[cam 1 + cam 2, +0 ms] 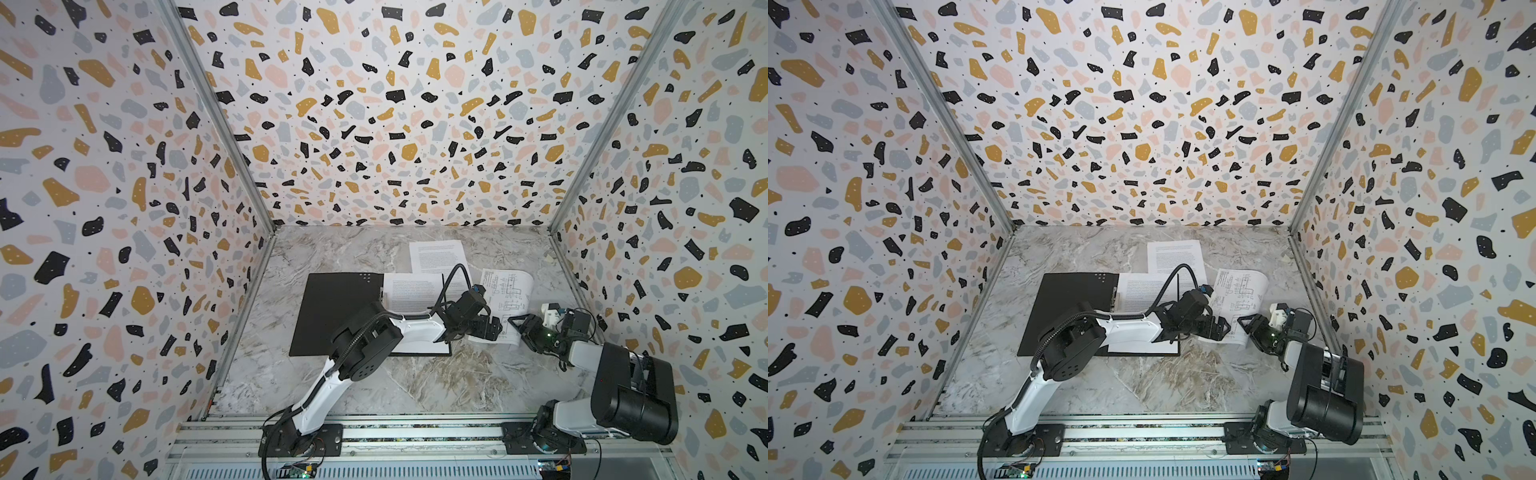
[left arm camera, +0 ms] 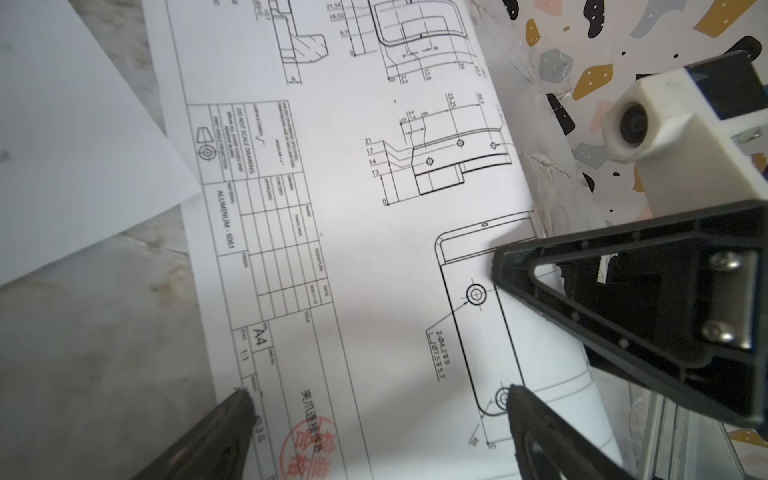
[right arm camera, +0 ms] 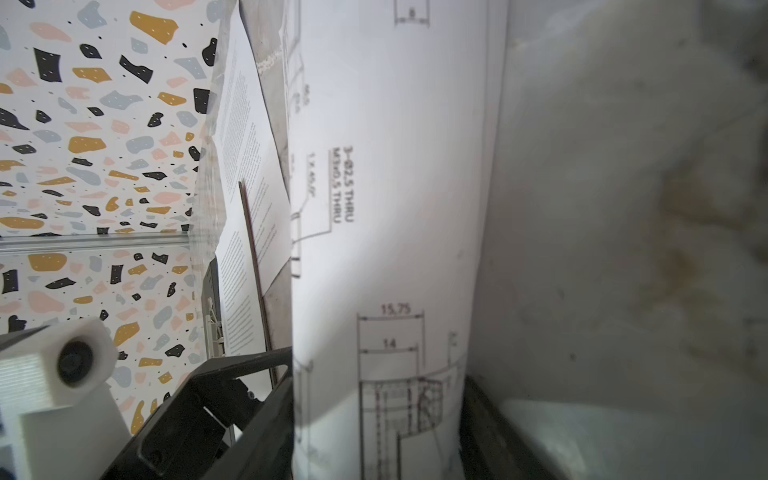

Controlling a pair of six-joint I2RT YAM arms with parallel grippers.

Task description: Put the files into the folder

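The folder (image 1: 332, 311) lies open on the marble table, black inside up. One text sheet (image 1: 411, 291) lies on its right half. A second text sheet (image 1: 436, 255) lies behind it on the table. The drawing sheet (image 1: 509, 291) lies right of the folder, its near end bowed up. My left gripper (image 2: 378, 397) stands open over that sheet's near part, its fingertips (image 2: 245, 401) just above the paper. My right gripper (image 3: 376, 436) is partly closed, with the bowed drawing sheet (image 3: 395, 208) between its jaws and against both fingers (image 3: 266, 419).
The two grippers (image 1: 492, 330) (image 1: 514, 328) face each other a hand's width apart. The right wall's metal frame (image 1: 569, 282) runs close behind the right arm. An aluminium rail (image 1: 374, 432) edges the table's front. The folder's spine clip (image 1: 382, 293) sits between its halves.
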